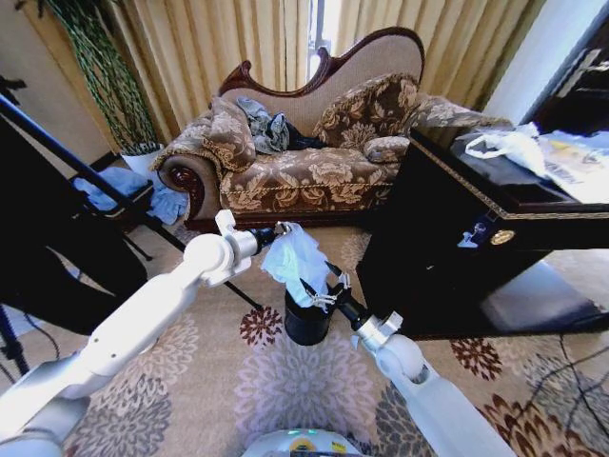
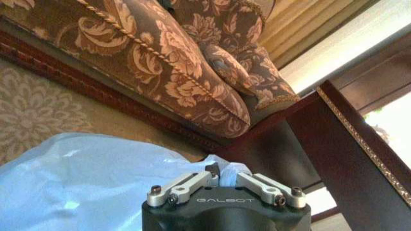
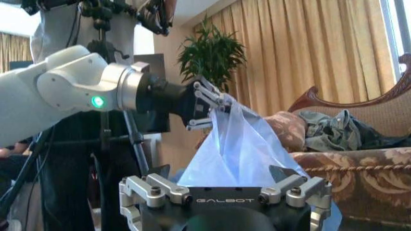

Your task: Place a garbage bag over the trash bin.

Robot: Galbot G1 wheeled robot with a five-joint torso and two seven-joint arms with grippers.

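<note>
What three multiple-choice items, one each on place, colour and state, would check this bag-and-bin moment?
1. Where is the trash bin?
A. On the sofa
B. On the carpet in front of the robot
C. On the dark table

2. What colour is the garbage bag?
A. Black
B. Pale blue-white
C. Green

3. How is the bag held?
A. Lying loose
B. By the left gripper only
C. By a person

Key: B, it stands on the floral carpet; B, translucent pale plastic; B, left gripper pinches the top, right gripper is open.
</note>
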